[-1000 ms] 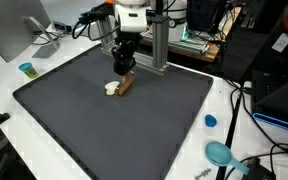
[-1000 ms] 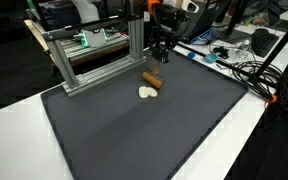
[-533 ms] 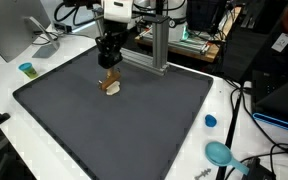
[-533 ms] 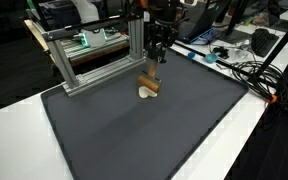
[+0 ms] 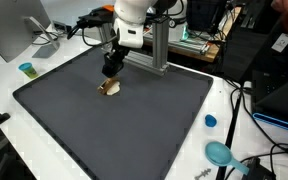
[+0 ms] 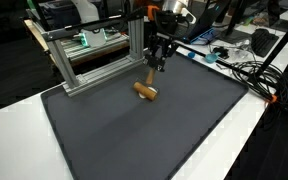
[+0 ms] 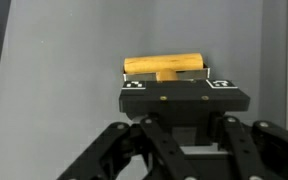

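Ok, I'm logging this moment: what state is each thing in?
Wooden piece: held in the gripper.
Gripper: holds the wooden piece; fingers' spread unclear.
Black mat: lying flat.
Small teal cup: upright beside the mat.

1. Here's the dark grey mat (image 5: 114, 130), covering most of the white bench (image 5: 2, 100) in both exterior views.
2. At the bench's edge, a small teal cup (image 5: 26, 69) stands upright just off the mat, near a grey monitor (image 5: 9, 30).
3. An aluminium frame (image 6: 94, 58) stands along the mat's far edge.
4. Beside the mat, a blue cap (image 5: 211, 121) and a teal round dish (image 5: 219, 153) sit apart on the bench.
5. Black cables (image 6: 246, 70) trail over the bench beyond the mat in an exterior view.
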You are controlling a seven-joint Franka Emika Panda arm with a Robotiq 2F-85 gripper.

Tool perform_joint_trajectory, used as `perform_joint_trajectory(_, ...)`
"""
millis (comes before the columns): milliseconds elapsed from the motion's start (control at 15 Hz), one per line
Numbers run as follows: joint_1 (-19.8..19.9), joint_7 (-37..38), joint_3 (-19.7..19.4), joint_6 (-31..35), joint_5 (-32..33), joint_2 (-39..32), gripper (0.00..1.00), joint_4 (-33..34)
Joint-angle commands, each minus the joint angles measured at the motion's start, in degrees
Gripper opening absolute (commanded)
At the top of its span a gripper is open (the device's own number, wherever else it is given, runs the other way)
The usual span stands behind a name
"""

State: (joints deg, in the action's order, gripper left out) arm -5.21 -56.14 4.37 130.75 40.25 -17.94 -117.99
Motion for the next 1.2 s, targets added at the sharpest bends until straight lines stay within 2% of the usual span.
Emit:
perform_joint_trajectory(0,-0.1,-2.7,2.2,-0.3,-2.5,-0.9,0.22,-0.6)
perform_joint_trajectory(533,0.0,-7.2,5.2,-1.1,-13.2,-1.7,0.22,-0.5)
perform_joint_trajectory(867,1.7,-6.2,3.7,-0.9,-16.7,7.1,0.22,-2.9)
perform_joint_trajectory(1133,1.2,1.1,1.1,0.8,-12.8,7.7,0.22,-2.5)
